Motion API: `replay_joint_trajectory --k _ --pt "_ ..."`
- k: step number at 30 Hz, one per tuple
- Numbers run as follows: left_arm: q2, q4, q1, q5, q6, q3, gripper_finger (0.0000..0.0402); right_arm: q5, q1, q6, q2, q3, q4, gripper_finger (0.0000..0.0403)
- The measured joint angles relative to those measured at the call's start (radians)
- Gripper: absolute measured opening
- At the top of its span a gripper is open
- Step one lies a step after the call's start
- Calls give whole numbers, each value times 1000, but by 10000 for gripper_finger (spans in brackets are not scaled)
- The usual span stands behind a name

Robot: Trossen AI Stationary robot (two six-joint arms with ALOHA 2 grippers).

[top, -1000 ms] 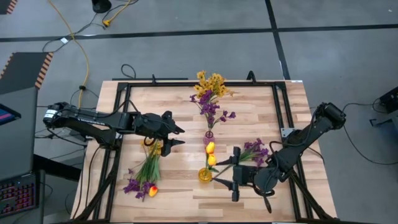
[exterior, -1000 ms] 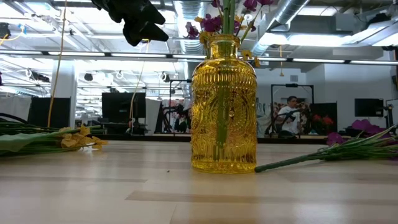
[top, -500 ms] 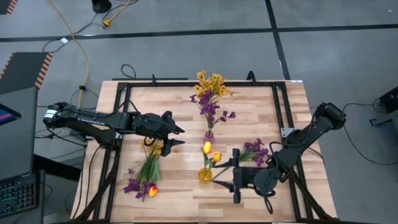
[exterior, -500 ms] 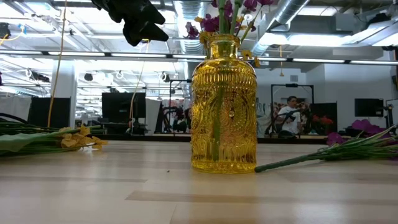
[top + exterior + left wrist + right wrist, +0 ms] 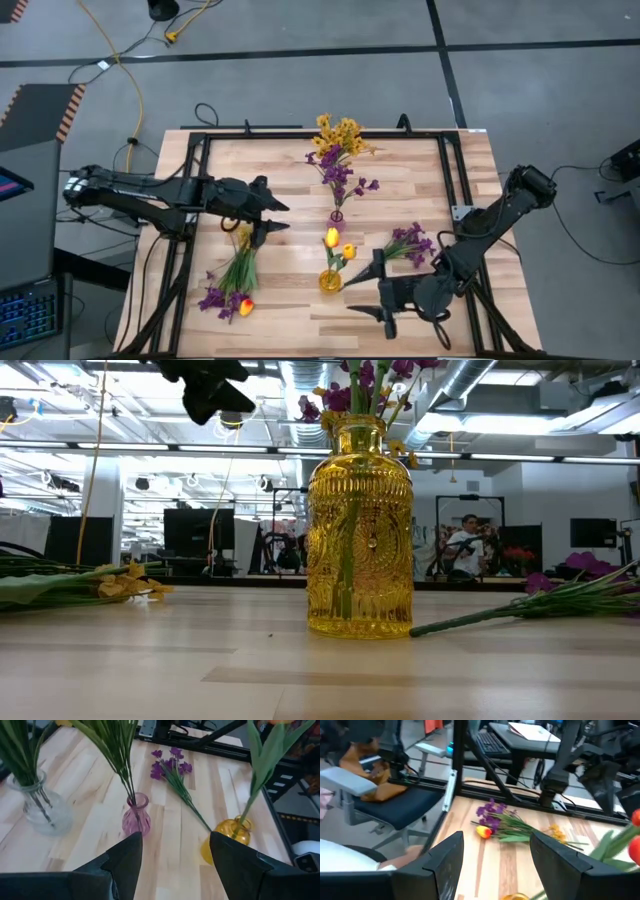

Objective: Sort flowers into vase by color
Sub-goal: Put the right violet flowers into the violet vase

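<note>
Left gripper (image 5: 272, 218) was over the left-centre of the table (image 5: 280, 160), fingers spread wide, nothing between them. It sat above the top end of the loose bunch (image 5: 233, 278) lying on the left side of the table: green stems, purple blossoms and one orange tulip head at the near end, small yellow blooms at the far end.

Right gripper (image 5: 372, 292) was near the front edge, just right of the yellow vase (image 5: 329, 281), fingers also wide apart and empty.

Yellow vase held two yellow-orange tulips (image 5: 338, 243), upright. Pink vase (image 5: 337, 215) stood behind it with purple stems (image 5: 340, 178) in it. Clear vase (image 5: 41, 804) stood farther back with the yellow clustered blooms (image 5: 338, 133).

One purple sprig (image 5: 408, 243) lay flat on the table right of the yellow vase, stem end near the vase's base; touching or not, couldn't tell.

Low view: a person (image 5: 465, 545) far back in the room.
</note>
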Motion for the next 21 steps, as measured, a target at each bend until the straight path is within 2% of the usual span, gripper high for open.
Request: replay_joint_trajectory --k 8,16,21 --pt "-66 -120 -16 29 -90 0 219 1 54 51 0 24 -161 255" --pt "-70 -154 -51 28 -112 0 219 -1 81 453 0 24 -350 255" --pt "-69 -157 -64 19 -113 0 219 -64 83 679 0 24 -448 255"
